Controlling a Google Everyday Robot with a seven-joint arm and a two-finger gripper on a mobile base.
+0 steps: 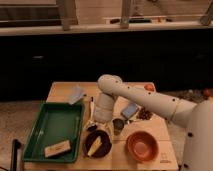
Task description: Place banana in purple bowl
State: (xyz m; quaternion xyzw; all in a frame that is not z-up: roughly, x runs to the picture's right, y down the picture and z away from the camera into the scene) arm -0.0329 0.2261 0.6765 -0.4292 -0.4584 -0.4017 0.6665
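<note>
Banana lying in the purple bowl, my gripper just above its far rim.

My gripper point(93, 126) hung at the back edge of the purple bowl point(90, 149), low over the table point(60, 92), and it was spread open. The banana point(99, 145) lay inside the bowl, tilted against its front-left side, apart from my gripper as far as I could see. The orange bowl point(142, 145) sat just to the right, the green tray point(52, 126) with its tan block point(57, 148) to the left. I judged the placing done; the next move called for lifting straight up and clear without nudging the rim.
</note>
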